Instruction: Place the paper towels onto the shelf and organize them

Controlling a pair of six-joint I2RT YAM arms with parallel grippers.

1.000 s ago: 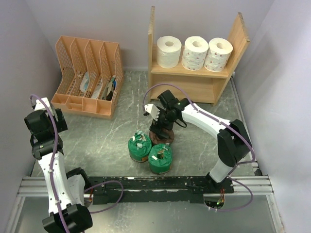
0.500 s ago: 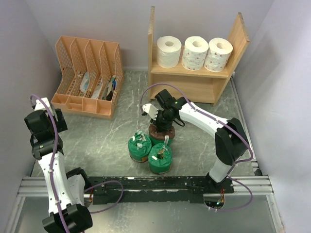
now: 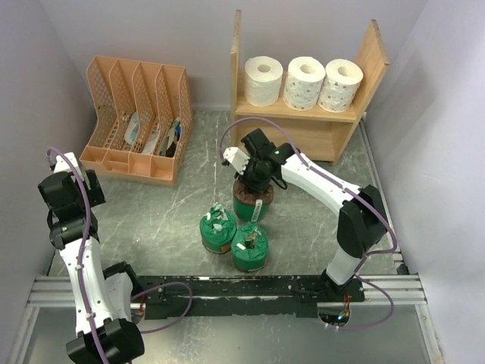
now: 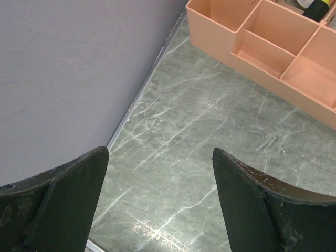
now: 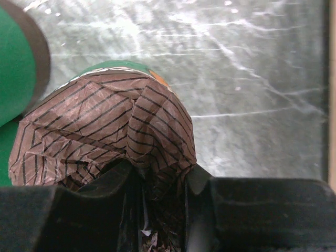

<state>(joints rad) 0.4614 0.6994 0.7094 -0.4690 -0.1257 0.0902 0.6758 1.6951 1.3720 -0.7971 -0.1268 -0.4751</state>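
Observation:
Three white paper towels (image 3: 303, 82) stand in a row on the upper board of the wooden shelf (image 3: 294, 114). Two green-wrapped rolls (image 3: 217, 232) (image 3: 250, 247) stand together on the table. Just behind them is the brown-ended roll (image 3: 251, 205), with my right gripper (image 3: 254, 184) holding it from above. In the right wrist view the gripper (image 5: 157, 176) is shut, pinching the gathered brown striped wrapper (image 5: 105, 126) at the roll's top. Two green rolls show at that view's left edge. My left gripper (image 4: 160, 155) hangs open over bare table by the left wall.
An orange slotted file organizer (image 3: 138, 120) with a few items in it stands at the back left; its base (image 4: 262, 47) shows in the left wrist view. Walls close in the table on the left, back and right. The shelf's lower board (image 3: 299, 142) holds nothing visible.
My right gripper went from open above the brown-ended roll to shut on its wrapper, and has shifted slightly toward the shelf with it. The left arm has not moved.

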